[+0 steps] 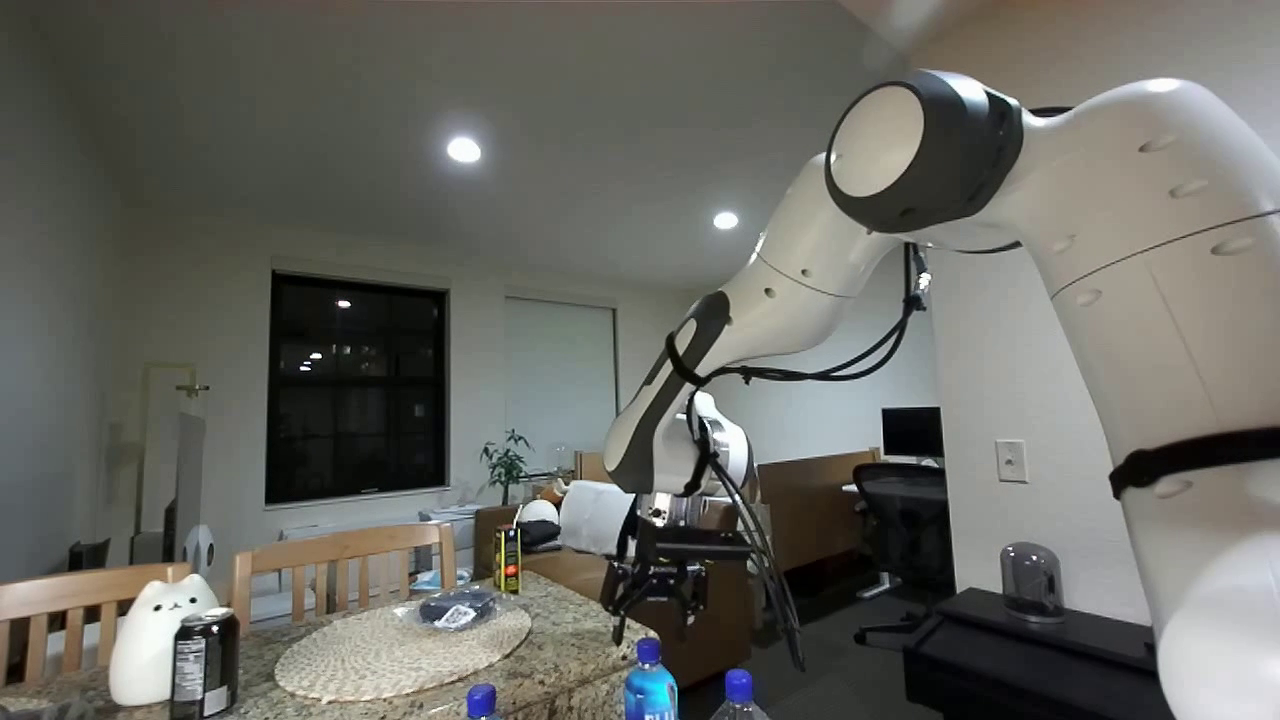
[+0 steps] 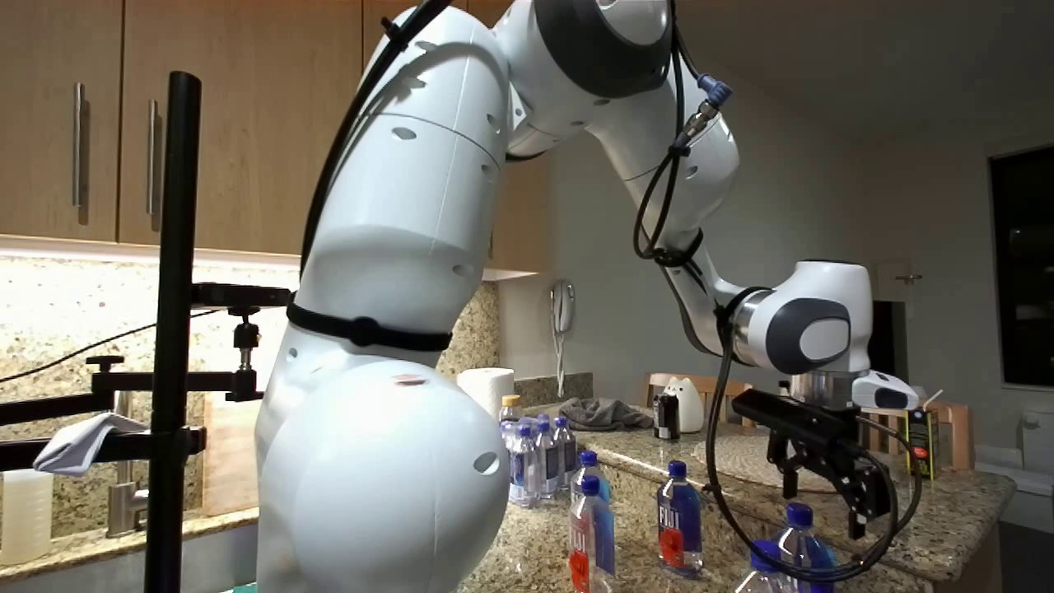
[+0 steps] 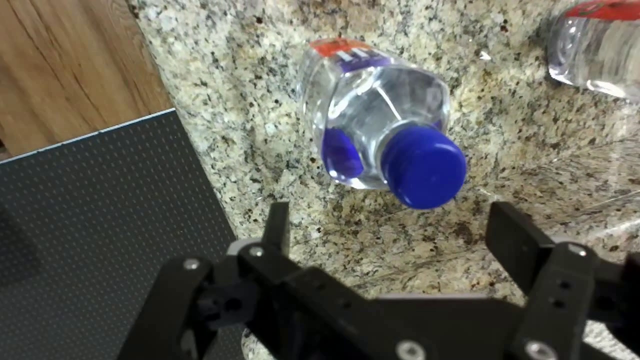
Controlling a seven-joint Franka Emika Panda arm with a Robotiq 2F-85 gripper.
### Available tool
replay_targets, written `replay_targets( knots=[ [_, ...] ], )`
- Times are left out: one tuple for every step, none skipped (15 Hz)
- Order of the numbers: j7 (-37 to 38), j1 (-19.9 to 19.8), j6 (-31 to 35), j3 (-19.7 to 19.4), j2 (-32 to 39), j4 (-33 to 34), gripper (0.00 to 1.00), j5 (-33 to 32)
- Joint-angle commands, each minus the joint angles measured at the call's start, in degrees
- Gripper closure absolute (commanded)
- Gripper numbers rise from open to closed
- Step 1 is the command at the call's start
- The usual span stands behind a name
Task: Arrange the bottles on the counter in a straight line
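Wrist view: tool (image 3: 392,222) spread wide, empty; bottle cluster (image 2: 546,461) only in exterior view.

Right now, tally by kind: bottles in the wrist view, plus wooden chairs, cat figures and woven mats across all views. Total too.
Clear plastic bottles: 2, one cut off by the picture edge
Wooden chairs: 2
White cat figure: 1
Woven mat: 1
Total: 6
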Motion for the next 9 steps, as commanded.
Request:
replay_targets(
  knots=[
    [-3.60,-1.58,0.15,1.80,1.08,0.41,0.04,4.80],
    [-3.89,-1.63,-0.06,2.08,1.28,0.47,0.20,5.65],
    [-3.96,-1.58,-0.24,2.26,1.40,0.47,0.28,6.18],
    [-3.65,-1.45,-0.55,2.30,1.49,0.46,0.31,6.12],
    [-3.36,-1.42,-1.07,2.34,1.60,0.51,0.36,6.05],
    [-3.16,-1.39,-1.38,2.33,1.66,0.53,0.45,5.82],
    [-2.94,-1.35,-1.55,2.25,1.63,0.51,0.51,5.44],
    [-2.64,-1.29,-1.70,2.08,1.53,0.52,0.58,5.01],
    [-2.36,-1.22,-1.99,1.93,1.39,0.53,0.64,4.60]
  ],
)
